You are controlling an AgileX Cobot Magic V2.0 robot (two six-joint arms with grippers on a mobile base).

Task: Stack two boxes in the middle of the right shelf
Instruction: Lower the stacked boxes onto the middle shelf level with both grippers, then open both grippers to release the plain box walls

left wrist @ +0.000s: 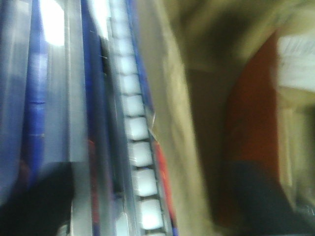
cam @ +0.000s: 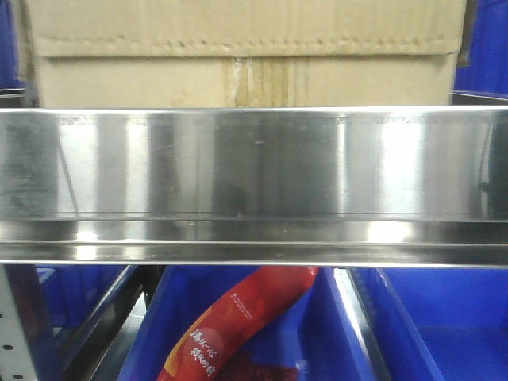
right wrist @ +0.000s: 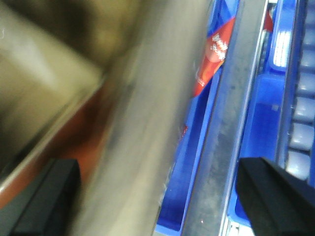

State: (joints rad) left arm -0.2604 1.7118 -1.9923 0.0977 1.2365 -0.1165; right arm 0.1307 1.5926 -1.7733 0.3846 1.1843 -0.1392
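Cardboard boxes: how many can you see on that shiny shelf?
1 for certain: a tan cardboard box sits on the steel shelf, behind its front lip. A second could be hidden above or behind it.

Blue plastic bins [cam: 444,325] fill the space at 6 o'clock in the front view, set side by side with their rims running away from the camera. In the middle bin [cam: 333,333] lies a red printed packet [cam: 238,329], tilted, its top end toward 2 o'clock. At 7 o'clock a grey perforated upright [cam: 20,333] stands beside a dark diagonal brace [cam: 107,317]. More blue plastic [cam: 488,48] shows at 2 o'clock and along the edge at 10 o'clock. Bright overhead light leaves broad white glare bands. The wrist views are heavily blurred: blue bin walls [right wrist: 197,147], a strip of pale rollers [left wrist: 135,137], the red packet again [right wrist: 214,59].
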